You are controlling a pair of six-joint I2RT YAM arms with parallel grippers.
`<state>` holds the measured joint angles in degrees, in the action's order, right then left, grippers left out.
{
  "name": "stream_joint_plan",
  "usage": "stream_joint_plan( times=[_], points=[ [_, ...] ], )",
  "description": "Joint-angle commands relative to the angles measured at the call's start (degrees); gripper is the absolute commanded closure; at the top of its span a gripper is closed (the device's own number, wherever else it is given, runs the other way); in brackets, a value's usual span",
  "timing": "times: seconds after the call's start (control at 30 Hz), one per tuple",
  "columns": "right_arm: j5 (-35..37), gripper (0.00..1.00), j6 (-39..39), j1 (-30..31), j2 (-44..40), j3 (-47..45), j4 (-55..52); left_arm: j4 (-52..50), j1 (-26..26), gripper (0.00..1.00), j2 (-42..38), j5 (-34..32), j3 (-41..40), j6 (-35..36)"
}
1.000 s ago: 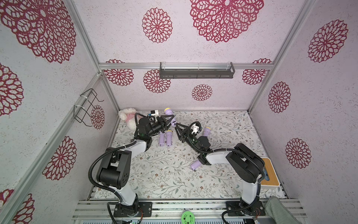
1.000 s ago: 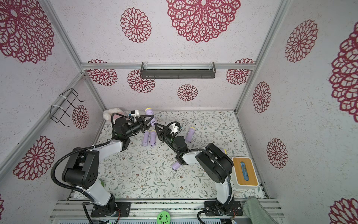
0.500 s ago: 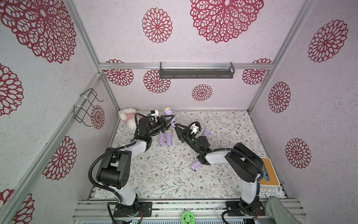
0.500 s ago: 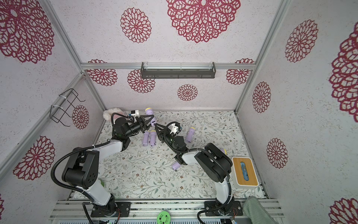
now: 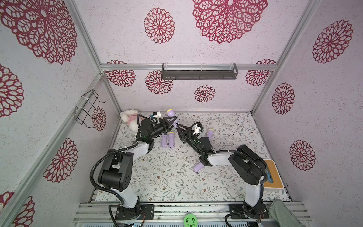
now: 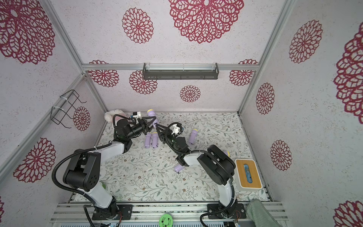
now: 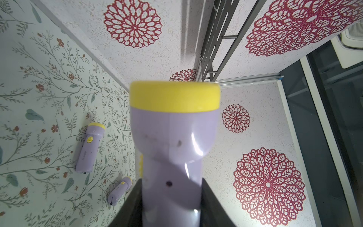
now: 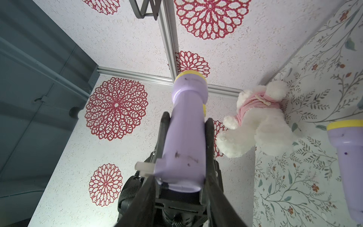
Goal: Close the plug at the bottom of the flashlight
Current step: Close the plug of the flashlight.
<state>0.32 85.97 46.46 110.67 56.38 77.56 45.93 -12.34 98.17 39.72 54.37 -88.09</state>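
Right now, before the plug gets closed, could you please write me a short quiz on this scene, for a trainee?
1. True or false: the left gripper holds the flashlight.
2. What lies in the far left corner of the table? A) a cup B) a plush toy C) a book
3. In the right wrist view, is the white plug folded in or sticking out?
Key: 1 true; 2 B; 3 sticking out.

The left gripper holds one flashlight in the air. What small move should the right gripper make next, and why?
Probably press the right gripper against the plug to fold it into the base. The left gripper holds the flashlight lifted, and in the right wrist view the pale plug sticks out sideways near its bottom end, apparently not yet closed, with the right gripper close by.
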Motion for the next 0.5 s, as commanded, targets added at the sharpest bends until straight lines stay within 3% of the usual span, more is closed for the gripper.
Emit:
stream_joint_plan(
  times=[0.0, 0.47],
  points=[
    [1.18, 0.59, -1.82, 0.39, -0.02, 1.52, 2.97, 2.36, 0.03, 1.00, 0.46, 0.35, -0.33, -0.45],
    [1.66, 0.66, -2.10, 0.39, 0.71, 2.90, 2.46, 2.39, -0.53, 1.00, 0.55, 0.35, -0.40, -0.24]
  ],
)
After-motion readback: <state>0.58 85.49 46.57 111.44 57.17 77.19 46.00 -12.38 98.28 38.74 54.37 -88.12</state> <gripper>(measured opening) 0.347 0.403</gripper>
